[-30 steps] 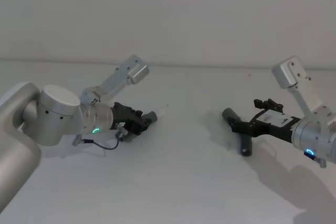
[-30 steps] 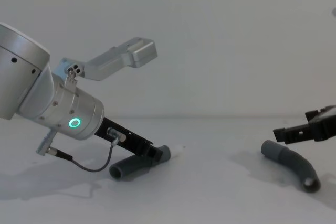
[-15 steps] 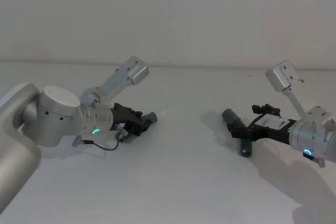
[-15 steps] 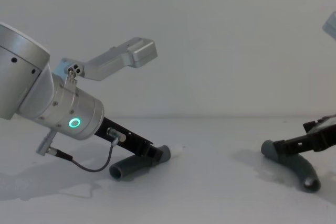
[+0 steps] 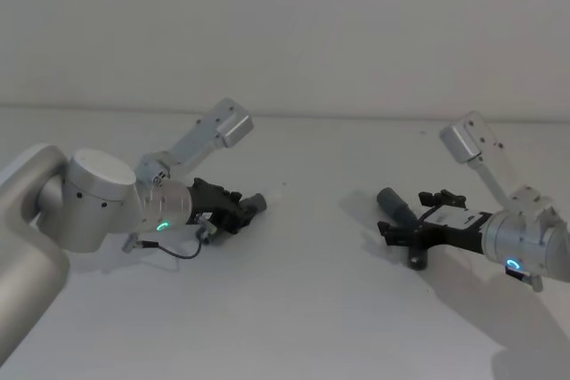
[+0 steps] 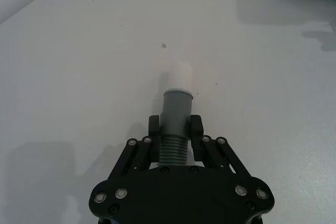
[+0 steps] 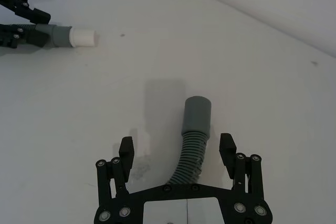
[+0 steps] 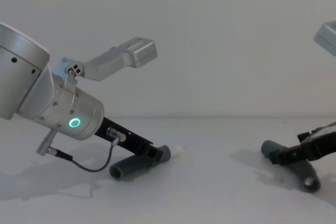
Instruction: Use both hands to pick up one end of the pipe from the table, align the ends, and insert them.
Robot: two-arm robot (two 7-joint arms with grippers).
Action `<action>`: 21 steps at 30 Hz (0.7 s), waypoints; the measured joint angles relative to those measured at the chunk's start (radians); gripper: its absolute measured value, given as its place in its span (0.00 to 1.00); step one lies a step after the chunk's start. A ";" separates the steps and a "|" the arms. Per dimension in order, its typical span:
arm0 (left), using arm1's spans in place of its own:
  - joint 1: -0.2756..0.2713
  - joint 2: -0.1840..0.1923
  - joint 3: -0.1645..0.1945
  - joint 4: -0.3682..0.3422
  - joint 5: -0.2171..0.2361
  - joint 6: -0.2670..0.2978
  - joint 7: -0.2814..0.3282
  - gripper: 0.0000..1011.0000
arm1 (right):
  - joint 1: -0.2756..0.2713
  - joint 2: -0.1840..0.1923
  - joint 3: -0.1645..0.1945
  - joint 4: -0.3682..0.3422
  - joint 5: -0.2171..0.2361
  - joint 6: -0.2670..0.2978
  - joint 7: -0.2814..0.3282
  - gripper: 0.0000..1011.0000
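Grey ribbed hose in two short curved pieces on the off-white worktop. The left hose piece, at centre left of the head view, has its open end down on the worktop. The left gripper is clamped on the rear of its smooth cuff, where the ribs begin, and the whitish tip projects free ahead of the fingers. The right hose piece, right of centre in the head view, lies on the worktop. The right gripper straddles its ribbed part just behind the cuff, fingers apart and clear of it. Both pieces are probably light and bend easily along the ribs, while the cuffs look stiff and smooth. A hold on the ribs next to the cuff likely resists slipping, steers the end and leaves the mating surface clear.
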 joint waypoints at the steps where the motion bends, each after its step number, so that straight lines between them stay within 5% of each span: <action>1: 0.000 0.000 0.000 0.000 0.000 0.000 0.000 0.33 | 0.002 -0.002 -0.001 0.003 0.001 0.003 0.002 0.99; 21: 0.000 0.000 0.000 0.000 0.000 0.000 0.000 0.33 | 0.008 -0.019 -0.004 0.018 0.038 0.050 -0.001 0.99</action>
